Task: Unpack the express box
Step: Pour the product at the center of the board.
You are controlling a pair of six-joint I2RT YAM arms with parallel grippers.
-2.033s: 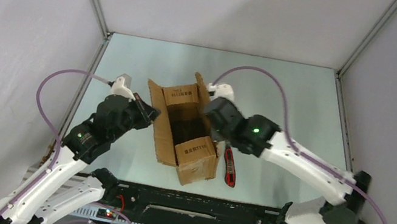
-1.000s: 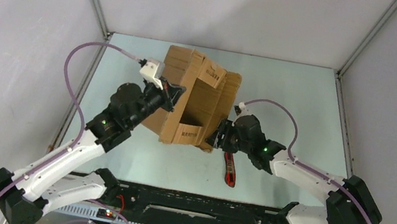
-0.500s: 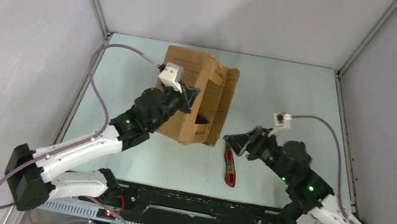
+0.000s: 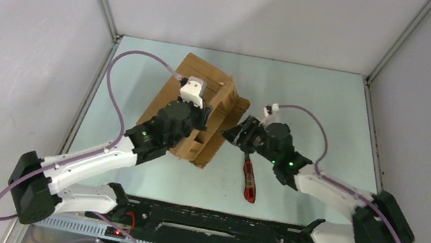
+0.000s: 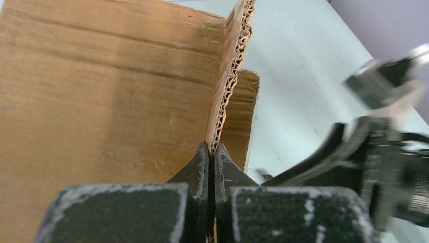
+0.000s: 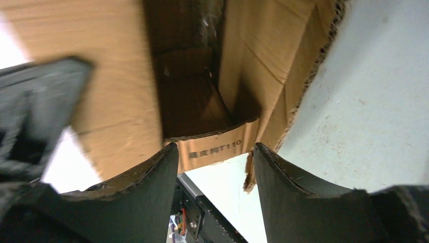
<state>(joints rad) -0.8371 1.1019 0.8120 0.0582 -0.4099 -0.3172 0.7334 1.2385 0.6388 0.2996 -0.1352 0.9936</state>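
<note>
Pinching tight, the left gripper (image 5: pixel 212 151) has both fingers pressed flat on the raw corrugated edge of one wall of the express box (image 4: pixel 165 96), so that wall's edge runs straight out from the fingertips. We see the box tipped over at an angle, its open mouth turned toward the right gripper (image 6: pixel 215 154). That one sits just off the box's open side with its fingers parted at a middling width around empty air. The dark inside and a printed flap (image 6: pixel 215 147) show through the gap. We cannot tell whether a fingertip brushes the cardboard.

Moving outward, the left arm (image 4: pixel 93 157) stretches up to the box on a long diagonal, its wrist bent over the box's near face. The right arm (image 4: pixel 329 185) lies low, its forearm pointing straight at the box's open side. A red-handled tool (image 4: pixel 249 181) lies on the table (image 4: pixel 316 106) just near of the box, beneath the right wrist.
</note>
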